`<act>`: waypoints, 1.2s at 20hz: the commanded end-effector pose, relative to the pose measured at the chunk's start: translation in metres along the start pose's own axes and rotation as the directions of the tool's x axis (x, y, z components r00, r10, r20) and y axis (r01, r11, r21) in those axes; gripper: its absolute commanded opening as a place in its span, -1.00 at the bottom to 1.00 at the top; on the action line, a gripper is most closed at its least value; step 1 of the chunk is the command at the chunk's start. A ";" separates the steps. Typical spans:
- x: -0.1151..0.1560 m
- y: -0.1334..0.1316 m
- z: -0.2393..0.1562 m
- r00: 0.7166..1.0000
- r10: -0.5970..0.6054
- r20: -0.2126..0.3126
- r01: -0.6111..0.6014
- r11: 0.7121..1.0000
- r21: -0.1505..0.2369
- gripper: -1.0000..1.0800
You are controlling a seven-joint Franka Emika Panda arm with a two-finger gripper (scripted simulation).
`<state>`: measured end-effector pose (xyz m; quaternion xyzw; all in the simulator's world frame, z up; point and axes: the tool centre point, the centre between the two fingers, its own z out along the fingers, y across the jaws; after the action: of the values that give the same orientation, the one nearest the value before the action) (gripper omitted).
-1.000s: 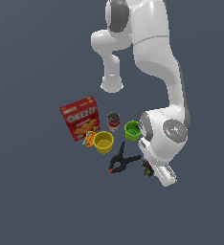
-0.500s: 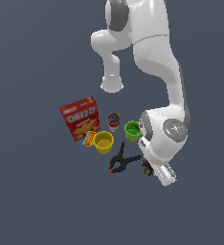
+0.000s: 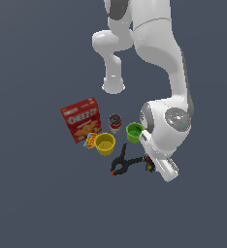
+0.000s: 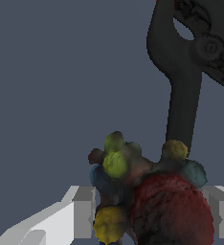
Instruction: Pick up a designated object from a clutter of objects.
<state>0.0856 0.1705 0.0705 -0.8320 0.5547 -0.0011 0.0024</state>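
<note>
rough matt speckled lump (image 4: 147, 196)

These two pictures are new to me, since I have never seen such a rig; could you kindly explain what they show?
Both are simulator renders of one moment. The exterior view looks at a white robot arm reaching down to a dark grey surface. On that surface lie a red cracker box, a small can, a green cup, a yellow cup, a small orange item and a black clamp.

The wrist view comes from a camera on the arm's wrist, looking along the gripper. Its pale fingers stand on either side of a dark speckled lump, the thing to be picked up. Whether they grip it yet, I cannot tell. The clamp lies just beyond the lump.
</note>
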 end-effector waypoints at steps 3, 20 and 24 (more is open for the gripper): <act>0.000 0.014 -0.030 1.000 0.000 0.000 0.000 1.000 0.002 -1.00; 0.002 0.087 -0.178 1.000 0.001 0.001 -0.001 1.000 -0.002 -1.00; 0.002 0.105 -0.217 1.000 0.002 0.000 -0.002 1.000 -0.003 -1.00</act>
<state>-0.0045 0.1304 0.2716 -0.8316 0.5554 0.0001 0.0011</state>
